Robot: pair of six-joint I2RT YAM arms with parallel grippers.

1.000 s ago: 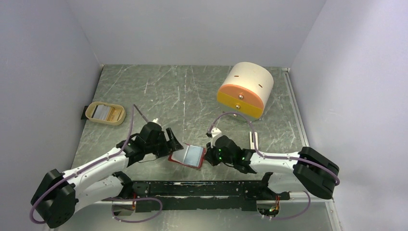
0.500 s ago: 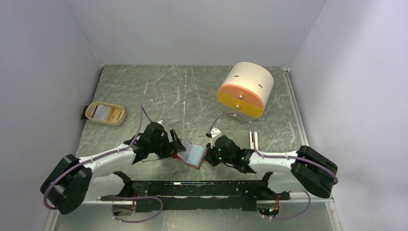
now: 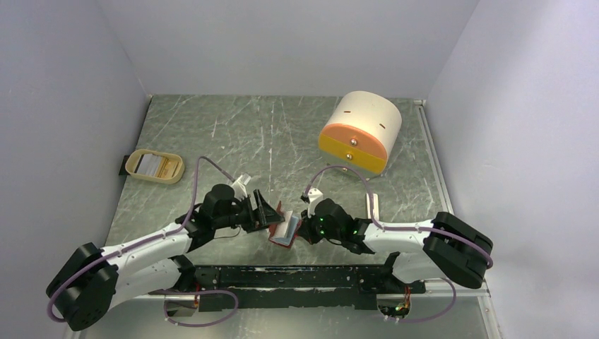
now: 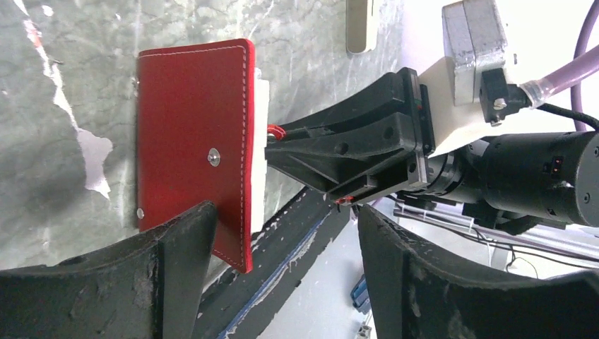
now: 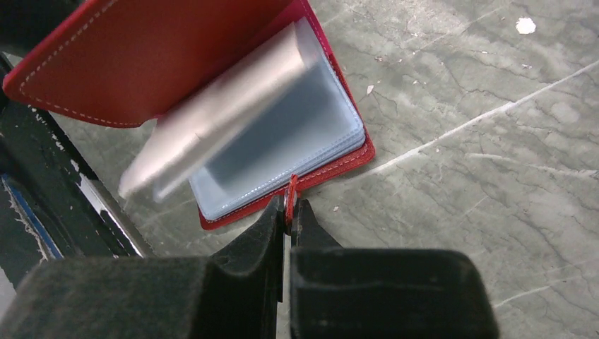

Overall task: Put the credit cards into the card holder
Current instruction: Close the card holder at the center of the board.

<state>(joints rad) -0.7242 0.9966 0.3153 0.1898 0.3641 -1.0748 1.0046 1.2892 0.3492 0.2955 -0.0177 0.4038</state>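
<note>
Now: card holder sits lower centre of the top view, half-open, with its red cover tipped up and its pale pockets fanning loose. Right gripper is pinched tight on the thin red tab at its edge. Left gripper stands spread wide, one finger by the cover's outside (contact likely, not certain). Credit cards lie in the beige tray, upper left. Holder looks light, floppy, springy at the fold; best held by tab and cover edge. Cards look stiff, thin, slick; take them by the long edges.
</note>
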